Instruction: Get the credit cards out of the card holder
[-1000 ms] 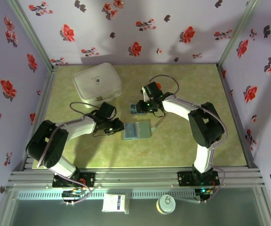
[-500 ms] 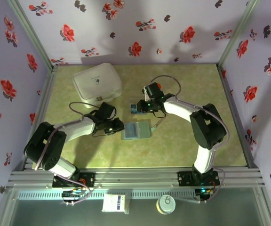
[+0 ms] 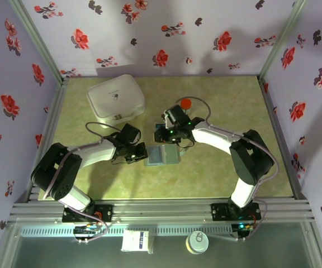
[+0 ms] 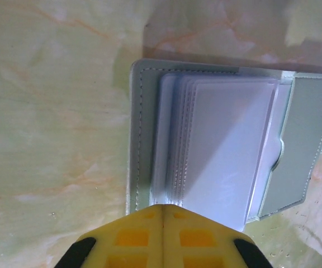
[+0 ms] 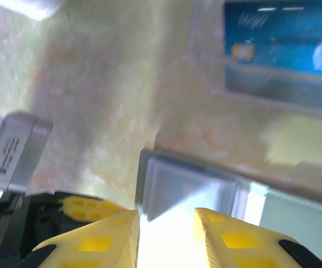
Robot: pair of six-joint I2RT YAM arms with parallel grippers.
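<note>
The grey-blue card holder [image 3: 167,156] lies open on the table, its clear sleeves [image 4: 222,145] fanned and a grey panel [image 4: 306,134] to one side. My left gripper [image 4: 164,205] is shut, its yellow tips pressed together at the holder's left edge [image 3: 141,153]. My right gripper [image 5: 166,215] hovers open just above the holder's back edge [image 5: 186,187], with nothing between its fingers [image 3: 162,138]. A blue-teal credit card [image 5: 281,36] lies flat on the table beyond the holder, apart from both grippers. No red card is in sight.
A big white lidded case [image 3: 116,97] stands at the back left, its latch [image 5: 13,148] near my left gripper. An orange-capped bottle [image 3: 185,103] stands behind the right arm. Patterned walls enclose the table on three sides.
My right gripper has come forward from the blue card toward the card holder, uncovering the orange cap. My left gripper has closed at the holder's left edge.
</note>
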